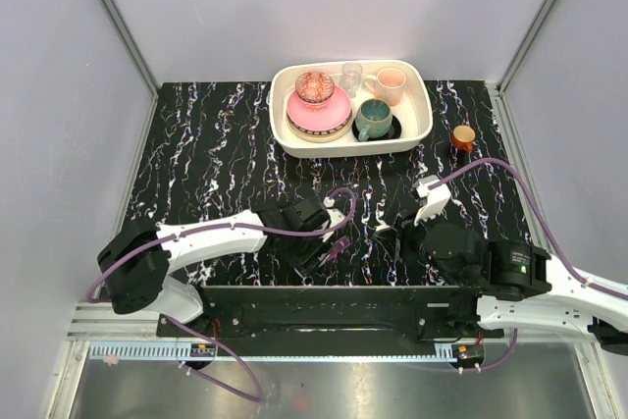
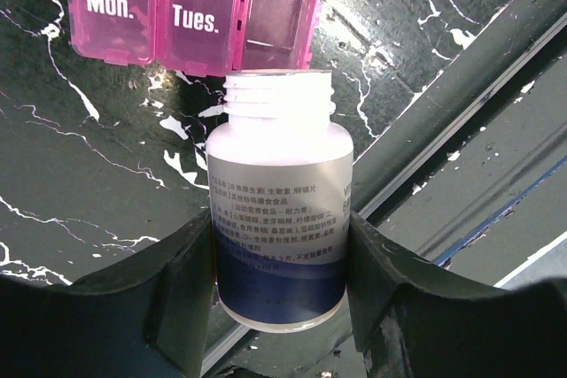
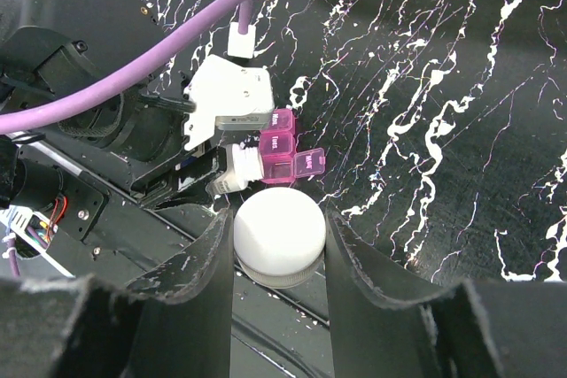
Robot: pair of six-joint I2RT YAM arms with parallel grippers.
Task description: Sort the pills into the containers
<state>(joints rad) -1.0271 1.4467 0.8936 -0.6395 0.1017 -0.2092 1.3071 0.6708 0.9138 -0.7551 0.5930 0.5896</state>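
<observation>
My left gripper [image 2: 279, 263] is shut on an uncapped white bottle [image 2: 276, 210] with a blue-banded label. The bottle's mouth points at the open third compartment [image 2: 276, 19] of the magenta pill box [image 2: 190, 15]. The "Mon." and "Tues." lids are shut. The open compartment looks empty, and no pills show in any view. My right gripper [image 3: 279, 241] is shut on the bottle's white cap [image 3: 279, 235], just right of the pill box [image 3: 285, 155]. In the top view the pill box [image 1: 339, 247] lies between the left gripper [image 1: 319, 239] and the right gripper [image 1: 394, 231].
A cream tray [image 1: 424, 130] of bowls and cups stands at the back. A small orange-brown cup is to its right. The black mounting rail [image 1: 334, 303] runs along the near edge, close under both grippers.
</observation>
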